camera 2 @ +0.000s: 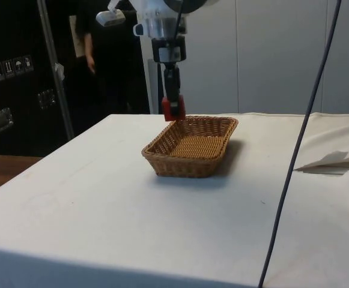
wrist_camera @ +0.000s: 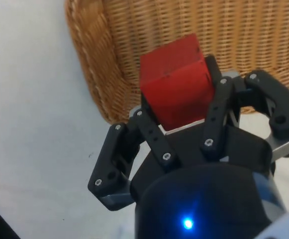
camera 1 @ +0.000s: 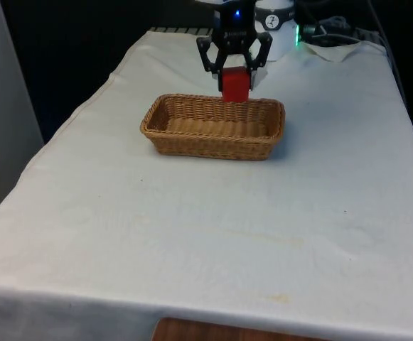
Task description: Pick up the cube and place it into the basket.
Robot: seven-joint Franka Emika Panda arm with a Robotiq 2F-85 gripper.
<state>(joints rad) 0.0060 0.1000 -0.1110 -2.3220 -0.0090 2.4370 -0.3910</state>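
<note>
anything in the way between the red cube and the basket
Nothing visible. The claw holds the red cube in the air above the wicker basket's opening. Only that opening lies below it, and the inside of the basket looks bare.

Basket [camera 1: 213,128]: woven wicker, rough ribbed weave, tan, matt. Cube [wrist_camera: 176,87]: red, smooth flat faces, dull sheen. Gripper [wrist_camera: 184,119]: black matt plastic, small metal screws. Tablecloth [camera 1: 206,227]: white cloth, matt, lightly creased.

cube [camera 1: 235,86]: red | basket [camera 1: 213,134]: tan woven wicker | hand [camera 1: 233,69]: black | cloth [camera 1: 213,213]: white
</note>
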